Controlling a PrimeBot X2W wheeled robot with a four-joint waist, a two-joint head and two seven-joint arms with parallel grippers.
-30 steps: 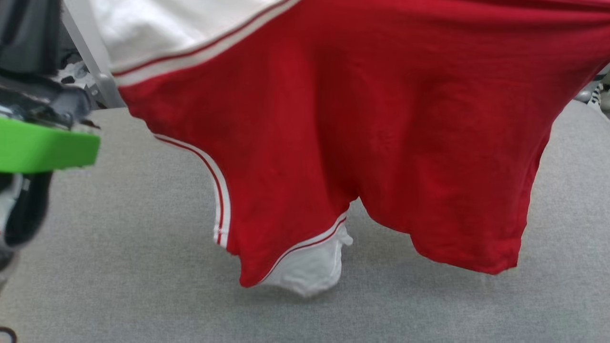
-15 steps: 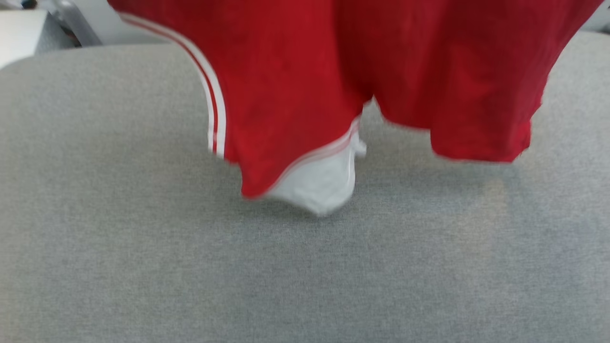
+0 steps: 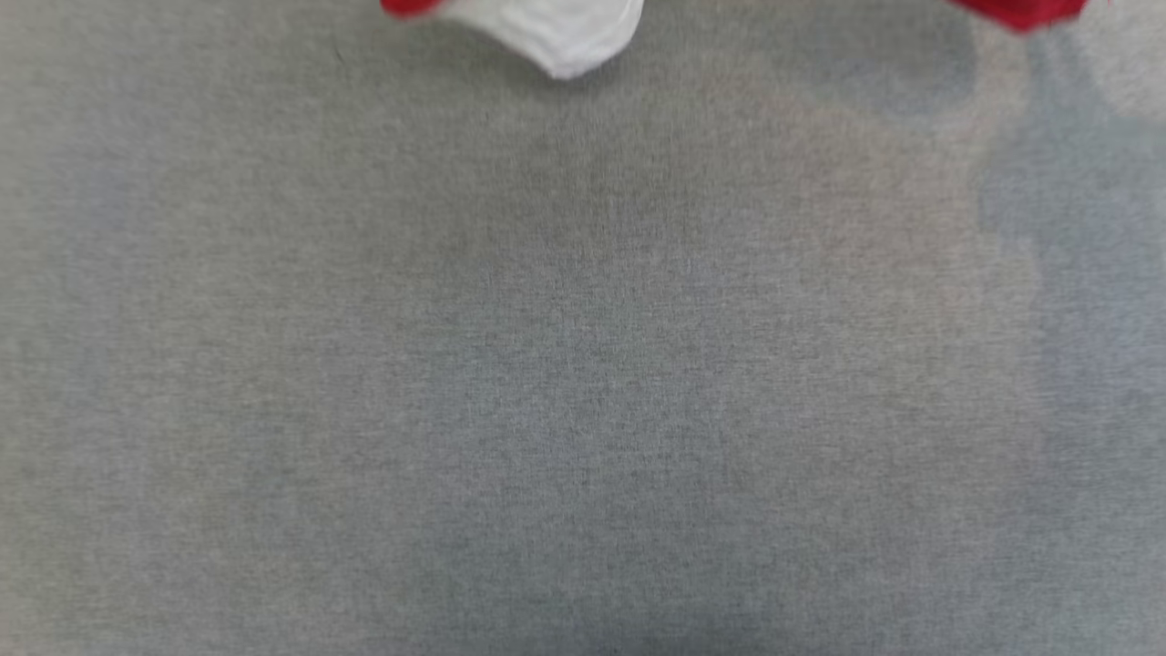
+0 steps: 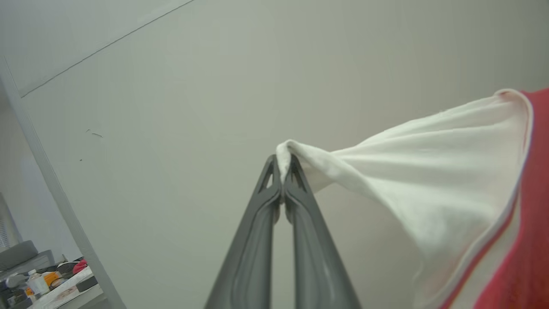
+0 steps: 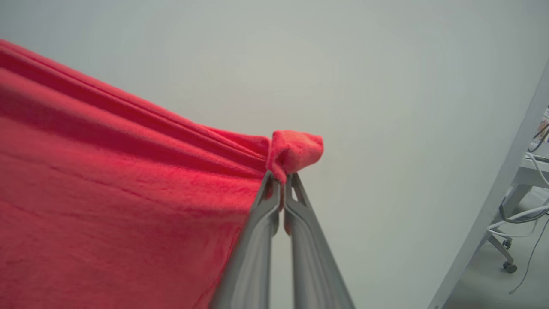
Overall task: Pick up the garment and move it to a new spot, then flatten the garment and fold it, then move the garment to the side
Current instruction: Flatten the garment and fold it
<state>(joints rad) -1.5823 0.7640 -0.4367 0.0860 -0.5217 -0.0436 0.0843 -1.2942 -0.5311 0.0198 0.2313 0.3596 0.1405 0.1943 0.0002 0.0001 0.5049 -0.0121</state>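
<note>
The garment hangs in the air between both arms. In the head view its lowest white sleeve tip (image 3: 556, 32) and a red corner (image 3: 1020, 11) dangle at the top edge above the grey surface. My left gripper (image 4: 283, 161) is shut on a bunched edge of the white sleeve (image 4: 429, 180), which stretches off to the right toward the striped trim and red body. My right gripper (image 5: 281, 178) is shut on a bunched red corner (image 5: 296, 150), with the red cloth (image 5: 107, 193) pulled taut to the left. The lettering is hidden.
A grey fabric-covered surface (image 3: 583, 364) spreads below the hanging garment. A plain pale wall (image 4: 214, 86) stands behind both grippers. A cluttered table (image 4: 55, 283) sits at the lower left of the left wrist view, and a table leg with cables (image 5: 514, 214) at the right of the right wrist view.
The head camera has tilted down, so the garment has slid up to the top edge of the picture. The green-padded arm part at the left has left the picture.
</note>
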